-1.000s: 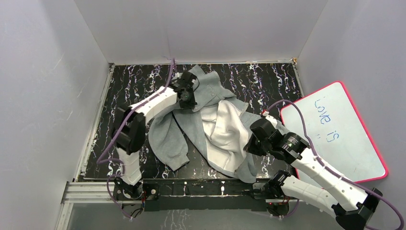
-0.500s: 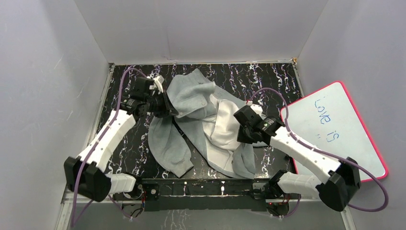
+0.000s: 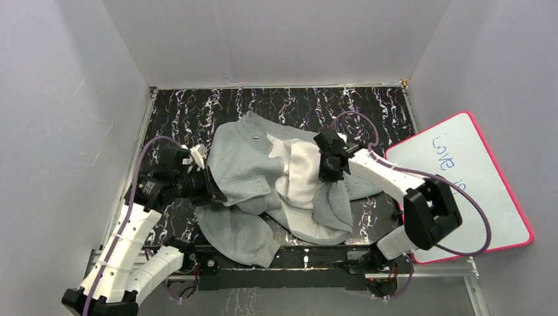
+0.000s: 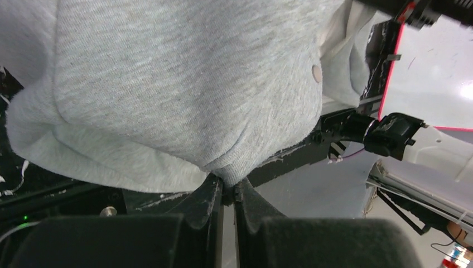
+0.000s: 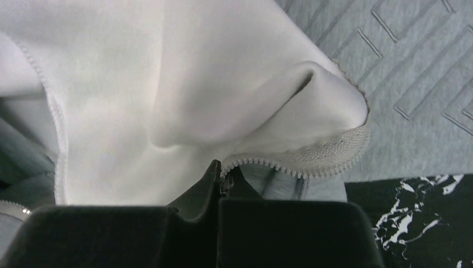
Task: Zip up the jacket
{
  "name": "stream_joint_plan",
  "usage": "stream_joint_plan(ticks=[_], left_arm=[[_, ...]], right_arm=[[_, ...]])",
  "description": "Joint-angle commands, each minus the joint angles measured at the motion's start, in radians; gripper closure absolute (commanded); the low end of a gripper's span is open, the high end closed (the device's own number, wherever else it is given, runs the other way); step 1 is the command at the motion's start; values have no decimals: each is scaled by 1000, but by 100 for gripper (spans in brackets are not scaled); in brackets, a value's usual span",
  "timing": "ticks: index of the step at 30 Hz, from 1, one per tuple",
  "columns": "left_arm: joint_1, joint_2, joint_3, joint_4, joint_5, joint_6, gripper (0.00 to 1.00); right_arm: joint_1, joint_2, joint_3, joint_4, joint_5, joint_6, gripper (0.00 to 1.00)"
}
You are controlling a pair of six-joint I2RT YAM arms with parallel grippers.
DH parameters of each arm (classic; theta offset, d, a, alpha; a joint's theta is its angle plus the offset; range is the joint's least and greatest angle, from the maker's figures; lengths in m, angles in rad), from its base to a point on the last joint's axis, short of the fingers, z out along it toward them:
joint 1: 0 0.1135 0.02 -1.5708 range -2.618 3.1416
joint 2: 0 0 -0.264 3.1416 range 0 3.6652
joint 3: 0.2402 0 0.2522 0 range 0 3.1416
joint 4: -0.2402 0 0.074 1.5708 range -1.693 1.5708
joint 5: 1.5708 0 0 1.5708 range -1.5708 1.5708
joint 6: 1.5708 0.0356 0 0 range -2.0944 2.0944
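Note:
The light grey fleece jacket lies crumpled in the middle of the black marbled table, its white lining showing at the centre. My left gripper is at the jacket's left edge, shut on a fold of grey fleece; a snap button shows above it. My right gripper is at the jacket's right side, shut on the front edge where the zipper teeth run beside the white lining. Embossed lettering shows on grey fabric behind.
A white board with a pink rim leans at the table's right edge. Grey walls enclose the table on three sides. The black rail with the arm bases runs along the near edge.
My left gripper has pulled the jacket's left part toward the near left. My right gripper has moved farther back with the zipper edge. The jacket has shifted and spread wider.

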Motion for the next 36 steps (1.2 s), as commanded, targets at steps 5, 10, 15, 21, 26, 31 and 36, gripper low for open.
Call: stream_joint_plan(ticks=[5,10,15,21,26,31,36], left_arm=[[3,-32,-175,-120,127,-1,100],[2,22,-248,-45,87,-16,100],[2,155,-225,101,9,-38,100],[7,419,-160,277,-111,-34,100],[76,727,111,328,-176,61,100],[201,1016,523,322,-178,127,100],[234,1305,1145,127,-120,199,100]], right_arm=[[-5,180,70,169,-198,-57,100],[34,281,50,233,-263,-41,100],[48,405,117,242,-233,-26,100],[22,558,304,167,-72,-4,100],[-115,680,495,132,-64,7,100],[-245,789,778,74,-122,19,100],[-294,746,990,49,-209,2,100]])
